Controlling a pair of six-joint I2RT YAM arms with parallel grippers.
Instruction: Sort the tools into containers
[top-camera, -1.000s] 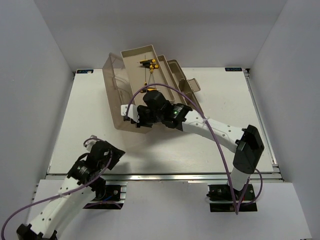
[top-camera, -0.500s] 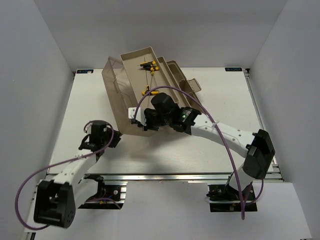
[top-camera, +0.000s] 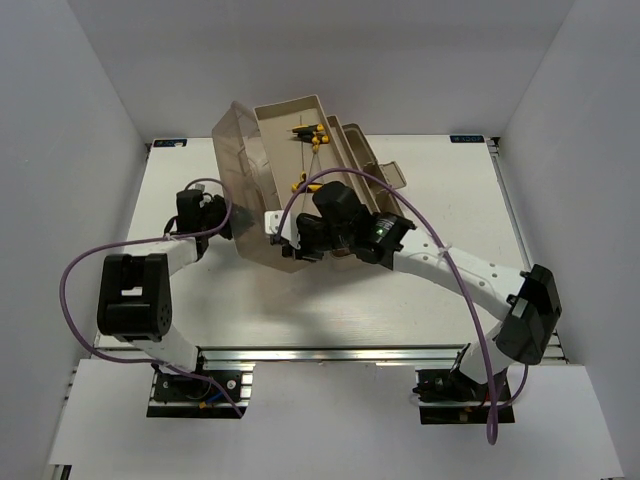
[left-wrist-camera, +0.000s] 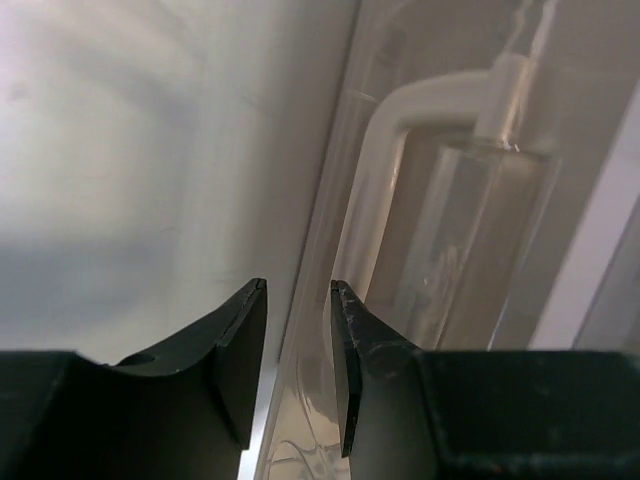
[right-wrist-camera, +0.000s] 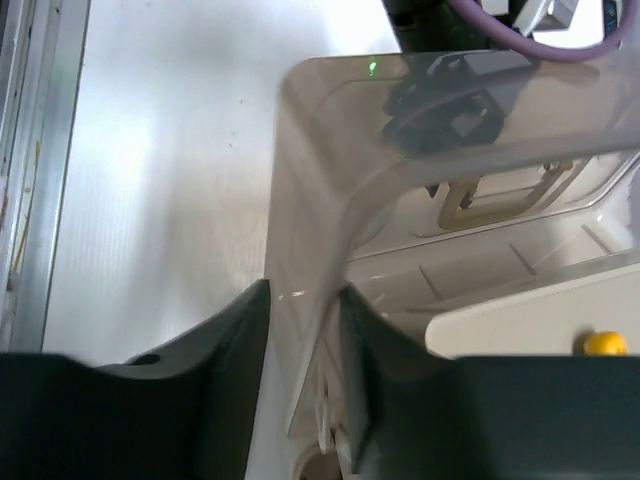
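The toolbox (top-camera: 290, 108) stands open at the back centre, its beige trays fanned out. Its translucent brown lid (top-camera: 238, 150) hangs to the left. Yellow-and-black hex keys (top-camera: 312, 131) lie in the top tray, and another (top-camera: 297, 182) lies lower down. My right gripper (top-camera: 285, 240) is part open at the lid's near edge, which runs between the jaws in the right wrist view (right-wrist-camera: 305, 295). My left gripper (top-camera: 228, 225) is at the lid's left wall; in its wrist view (left-wrist-camera: 298, 295) the jaws are part open at the lid (left-wrist-camera: 420, 220). The wrench and screwdrivers are hidden.
The toolbox's beige handle (top-camera: 385, 172) sticks out to the right. Purple cables (top-camera: 80, 262) loop from both arms. A metal rail (top-camera: 380, 352) runs along the near table edge. White walls enclose the table. A yellow hex key tip (right-wrist-camera: 605, 343) shows by a tray.
My left arm has swung from the near left corner up to the lid's left wall. The toolbox has turned and shifted a little to the right with my right gripper.
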